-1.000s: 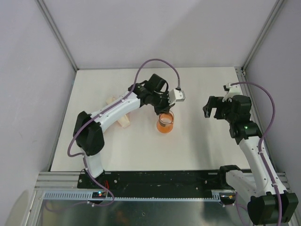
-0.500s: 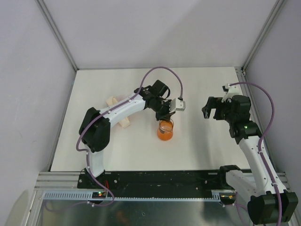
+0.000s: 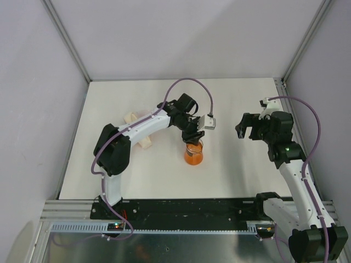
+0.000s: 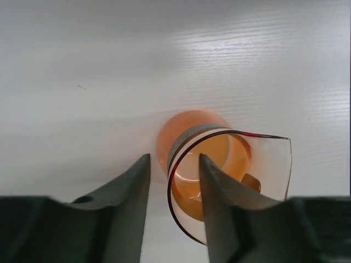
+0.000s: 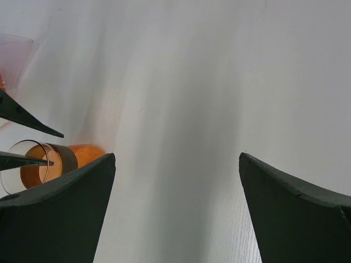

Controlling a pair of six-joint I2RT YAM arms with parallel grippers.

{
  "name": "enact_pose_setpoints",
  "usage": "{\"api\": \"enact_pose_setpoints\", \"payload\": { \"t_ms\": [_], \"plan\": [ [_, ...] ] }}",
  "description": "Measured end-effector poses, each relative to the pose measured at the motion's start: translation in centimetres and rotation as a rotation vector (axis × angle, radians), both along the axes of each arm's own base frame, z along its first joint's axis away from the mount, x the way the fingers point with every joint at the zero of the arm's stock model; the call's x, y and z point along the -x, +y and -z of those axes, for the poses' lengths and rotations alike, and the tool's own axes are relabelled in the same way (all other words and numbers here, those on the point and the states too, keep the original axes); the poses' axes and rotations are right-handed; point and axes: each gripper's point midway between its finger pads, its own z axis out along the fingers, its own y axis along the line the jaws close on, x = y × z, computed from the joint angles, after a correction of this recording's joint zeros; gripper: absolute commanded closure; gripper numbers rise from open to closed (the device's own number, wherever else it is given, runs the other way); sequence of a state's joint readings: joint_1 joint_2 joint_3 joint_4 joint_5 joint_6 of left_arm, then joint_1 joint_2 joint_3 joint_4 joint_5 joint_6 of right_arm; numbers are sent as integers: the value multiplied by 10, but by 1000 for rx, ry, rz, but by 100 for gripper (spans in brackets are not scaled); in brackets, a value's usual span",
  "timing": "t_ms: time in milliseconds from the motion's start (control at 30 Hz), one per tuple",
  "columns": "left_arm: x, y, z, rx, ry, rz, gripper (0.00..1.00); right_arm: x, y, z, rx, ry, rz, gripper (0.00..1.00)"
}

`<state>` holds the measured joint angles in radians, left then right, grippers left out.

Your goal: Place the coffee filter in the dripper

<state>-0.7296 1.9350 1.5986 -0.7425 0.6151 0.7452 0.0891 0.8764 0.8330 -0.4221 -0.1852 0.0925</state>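
My left gripper [image 3: 192,137] hangs over the small clear orange-tinted cup [image 3: 193,154], not the dripper. In the left wrist view its jaws [image 4: 173,159] are narrowly apart and straddle the cup's rim [image 4: 230,137]: one finger is inside, one outside, with a gap showing. The translucent pinkish dripper [image 5: 12,60] shows only as an edge at the far left of the right wrist view; my left arm hides it from above. The single white coffee filter is not in view. My right gripper [image 3: 249,127] is wide open and empty [image 5: 175,156], right of the cup.
The cream stack of folded filters [image 3: 133,116] lies at the left, partly under my left arm. The cup also shows in the right wrist view [image 5: 41,164]. Grey walls and metal posts enclose the white table [image 3: 236,170].
My left gripper lowered the cup by its rim and opened to release it. The cup shifted slightly toward the near edge. The right arm has not moved.
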Motion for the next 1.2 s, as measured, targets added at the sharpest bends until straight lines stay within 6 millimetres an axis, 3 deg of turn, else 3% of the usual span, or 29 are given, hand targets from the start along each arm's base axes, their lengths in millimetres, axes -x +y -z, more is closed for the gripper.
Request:
{"api": "enact_pose_setpoints", "payload": {
  "t_ms": [100,233,367,467,533,600,733,900,1033,1200],
  "plan": [
    [0,0,-1,-2,12,-15,33,0,1,-1,-2,-1,-3,1],
    [-5,-3,-16,12,11,-62,26,1,2,0,-5,0,-9,1],
    [-18,2,-56,38,-66,-166,20,1,6,2,-12,10,-28,1],
    [-31,24,-98,63,-155,-297,18,-2,10,9,-21,35,-46,1],
    [-41,48,-121,86,-200,-390,17,-4,14,11,-29,44,-58,1],
    [-52,88,-136,96,-237,-510,15,-6,17,11,-37,40,-66,1],
    [-61,189,-134,49,-267,-778,14,-15,23,3,-60,4,-71,1],
    [-55,286,-100,-33,-217,-1033,14,-32,30,2,-96,-2,-52,1],
    [-40,355,-57,-102,-111,-1230,12,-48,38,-3,-122,-3,-39,1],
    [-17,410,-13,-161,0,-1409,17,-68,58,-19,-146,-25,-49,1]
  ]
}}
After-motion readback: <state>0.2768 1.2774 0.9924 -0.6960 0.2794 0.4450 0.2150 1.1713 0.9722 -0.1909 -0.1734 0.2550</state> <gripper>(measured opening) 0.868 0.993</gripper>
